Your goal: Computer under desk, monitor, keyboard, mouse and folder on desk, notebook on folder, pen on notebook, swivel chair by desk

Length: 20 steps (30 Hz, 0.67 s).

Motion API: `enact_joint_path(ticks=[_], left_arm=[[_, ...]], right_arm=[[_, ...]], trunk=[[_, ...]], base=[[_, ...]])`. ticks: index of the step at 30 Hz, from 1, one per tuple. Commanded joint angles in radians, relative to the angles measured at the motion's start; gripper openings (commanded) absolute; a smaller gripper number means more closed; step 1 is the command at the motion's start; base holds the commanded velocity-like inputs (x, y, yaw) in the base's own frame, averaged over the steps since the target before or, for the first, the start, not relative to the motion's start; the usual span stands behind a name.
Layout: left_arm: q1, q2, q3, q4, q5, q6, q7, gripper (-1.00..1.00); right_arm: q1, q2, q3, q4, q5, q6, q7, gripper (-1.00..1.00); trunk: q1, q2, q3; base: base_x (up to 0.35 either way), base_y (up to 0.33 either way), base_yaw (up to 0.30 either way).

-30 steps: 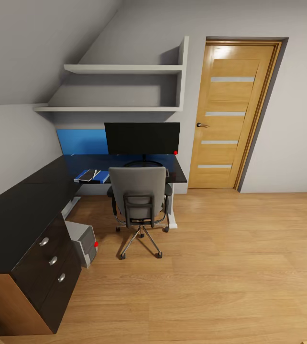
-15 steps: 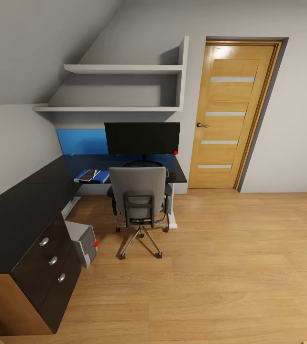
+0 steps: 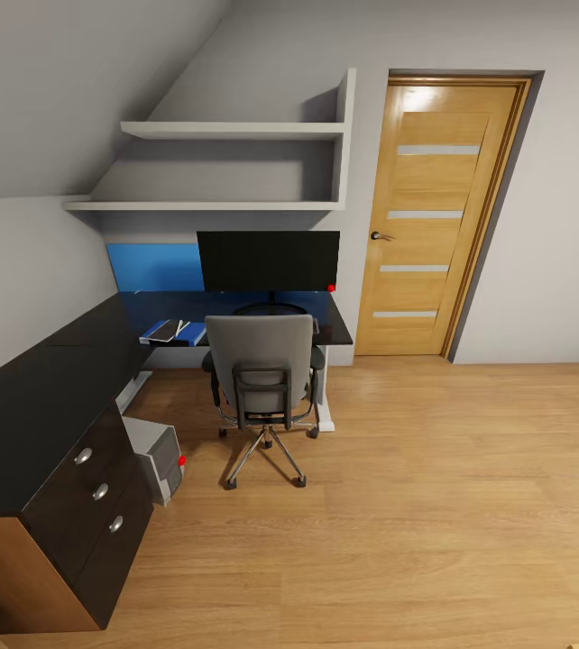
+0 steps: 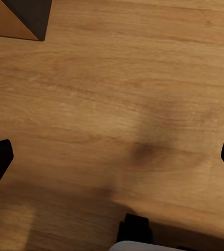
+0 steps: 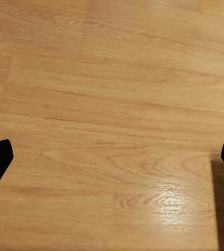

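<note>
From my head I see the monitor (image 3: pixel 268 260) on the bench (image 3: pixel 46 397), swivel chair (image 3: pixel 263 379) before it, folder (image 3: pixel 174 333) there too — my wrists show both grippers (image 4: pixel 112 157) (image 5: pixel 112 157) spread wide, empty, over floor (image 5: pixel 112 104).

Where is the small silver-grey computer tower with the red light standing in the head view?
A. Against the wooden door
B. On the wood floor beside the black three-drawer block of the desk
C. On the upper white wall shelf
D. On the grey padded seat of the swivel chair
B: the small silver-grey computer tower stands on the light wood floor right beside the black three-drawer block with round silver knobs, left of the grey swivel chair.
</note>
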Motion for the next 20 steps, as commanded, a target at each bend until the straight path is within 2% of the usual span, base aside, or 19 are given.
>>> enact_joint_path(ticks=[1, 16, 17, 20], left_arm=[[0.000, 0.000, -0.008, -0.001, 0.004, -0.001, 0.005, 1.00], [0.000, -0.001, -0.008, -0.001, 0.003, -0.001, 0.005, 1.00], [0.000, -0.017, -0.007, -0.001, 0.003, -0.001, 0.005, 1.00], [0.000, -0.028, -0.006, -0.001, 0.004, -0.001, 0.005, 1.00]], right_arm=[[-0.001, 0.001, 0.009, 0.002, -0.008, -0.004, -0.002, 1.00], [-0.001, 0.001, 0.009, 0.002, -0.008, -0.003, -0.002, 1.00], [-0.001, 0.001, 0.009, 0.002, -0.008, -0.004, -0.002, 1.00], [-0.001, 0.001, 0.009, 0.002, -0.008, -0.004, -0.002, 1.00]], trunk=[[0.000, -0.001, -0.001], [0.000, -0.001, -0.001], [0.000, -0.001, -0.001], [0.000, -0.001, -0.001]], base=[[0.000, 0.000, 0.000], [0.000, 0.000, 0.000], [0.000, 0.000, 0.000], [0.000, 0.000, 0.000]])
